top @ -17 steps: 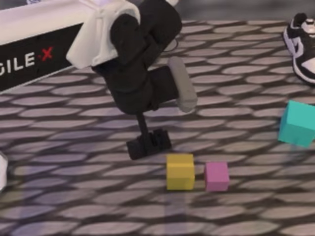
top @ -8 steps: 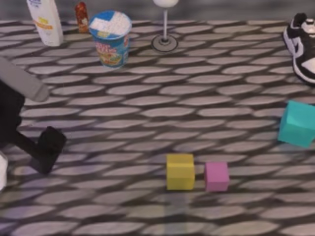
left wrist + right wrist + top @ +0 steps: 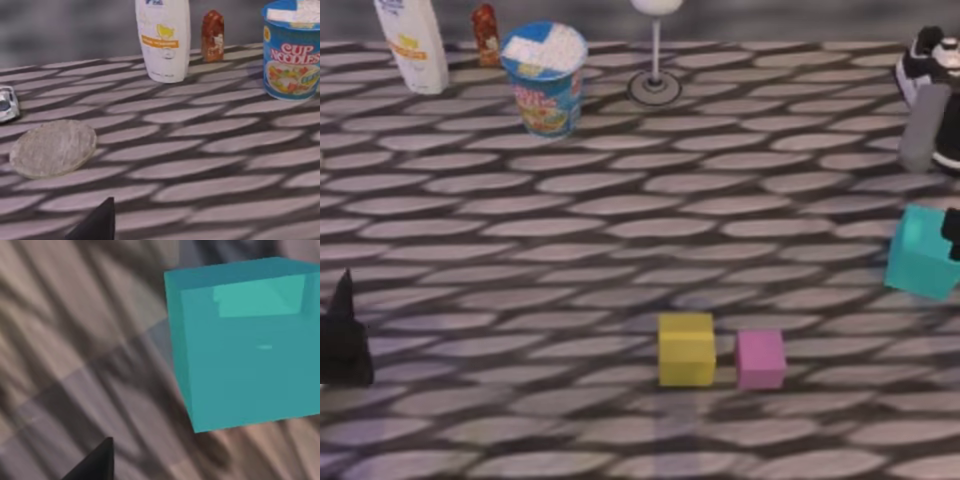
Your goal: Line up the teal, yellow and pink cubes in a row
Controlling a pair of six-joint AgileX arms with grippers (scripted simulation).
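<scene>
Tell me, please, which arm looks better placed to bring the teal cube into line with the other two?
Probably the right. The right gripper is at the teal cube by the table's right edge, while the left gripper sits at the far left, beyond the yellow cube and pink cube.

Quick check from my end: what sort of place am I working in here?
Probably a simulated tabletop test scene, not a real room: a scale-patterned table holding unrelated clutter, such as a printed cup-noodle tub, a white lotion bottle and a black-and-white sneaker, plus plain matte cubes.

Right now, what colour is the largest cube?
Teal cube; the right wrist view shows it best.
</scene>
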